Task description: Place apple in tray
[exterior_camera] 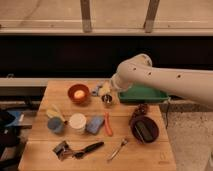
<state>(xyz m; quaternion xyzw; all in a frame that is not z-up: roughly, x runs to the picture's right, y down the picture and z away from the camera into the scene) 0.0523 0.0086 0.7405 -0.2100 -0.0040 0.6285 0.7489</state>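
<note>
Reaching in from the right, the white arm [165, 80] crossed above the back edge of the wooden table [150, 155], the largest thing in view. The green tray [145, 95] sat at the table's back right corner, its back partly hidden by the arm. A dark bowl [145, 130] lay toward the front right corner. An orange bowl [71, 96] stood near the back edge, left of the middle. The gripper [107, 97] hung high at the middle of the back edge, between the orange bowl and the tray, just beside the tray's left end. Its jaws stood wide apart, and nothing could be made out held between them. A white cup [77, 121] stood near the table's middle, in front of the orange bowl. The apple [79, 93] rested inside the orange bowl, near the gripper but apart from it, on the side toward the table's left edge.
</note>
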